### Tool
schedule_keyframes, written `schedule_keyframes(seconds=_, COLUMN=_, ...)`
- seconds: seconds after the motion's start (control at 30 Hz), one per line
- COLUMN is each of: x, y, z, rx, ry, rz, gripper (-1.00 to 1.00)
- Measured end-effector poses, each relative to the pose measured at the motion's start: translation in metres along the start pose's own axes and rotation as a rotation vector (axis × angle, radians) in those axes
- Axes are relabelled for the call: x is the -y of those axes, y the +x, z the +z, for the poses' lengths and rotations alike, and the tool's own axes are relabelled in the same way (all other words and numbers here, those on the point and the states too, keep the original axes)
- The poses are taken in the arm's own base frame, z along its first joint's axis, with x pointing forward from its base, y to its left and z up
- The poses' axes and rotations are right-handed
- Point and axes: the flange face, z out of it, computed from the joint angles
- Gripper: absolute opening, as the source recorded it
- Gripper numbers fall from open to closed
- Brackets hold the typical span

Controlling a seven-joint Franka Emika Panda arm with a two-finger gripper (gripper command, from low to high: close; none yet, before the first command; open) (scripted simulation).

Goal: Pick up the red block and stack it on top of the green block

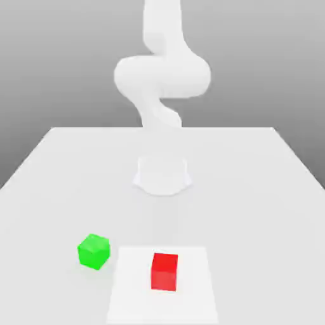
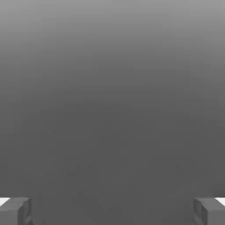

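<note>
The red block (image 1: 164, 271) is a small bright cube lying on a paler square patch (image 1: 130, 285) near the table's front edge. The green block (image 1: 94, 251) sits on the table just off that patch, toward the exterior view's left, a short gap from the red one. In the hand view my gripper (image 2: 112, 212) is open, its two grey fingertips (image 2: 16, 211) standing far apart with nothing between them and plain grey background beyond. The white arm (image 1: 162, 76) rises from its base and leaves the exterior view at the top.
The arm's round base (image 1: 162, 176) stands at the middle of the white table (image 1: 254, 190), behind both blocks. The table's edges run off toward the exterior view's left and right.
</note>
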Motion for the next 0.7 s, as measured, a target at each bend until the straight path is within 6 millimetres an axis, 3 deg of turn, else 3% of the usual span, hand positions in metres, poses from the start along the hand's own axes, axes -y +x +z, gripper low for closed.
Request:
schedule_keyframes(seconds=0.17, x=-0.024, y=-0.025, z=0.119, rx=0.12, ry=-0.132, rz=0.022, gripper=0.0)
schedule_keyframes(seconds=0.37, x=-0.077, y=-0.077, z=0.236, rx=0.256, ry=-0.286, rz=0.046, gripper=0.0)
schedule_keyframes(seconds=0.53, x=-0.136, y=-0.134, z=0.309, rx=0.367, ry=-0.416, rz=0.067, gripper=0.0)
schedule_keyframes(seconds=0.7, x=-0.197, y=-0.194, z=0.357, rx=0.461, ry=-0.528, rz=0.084, gripper=0.0)
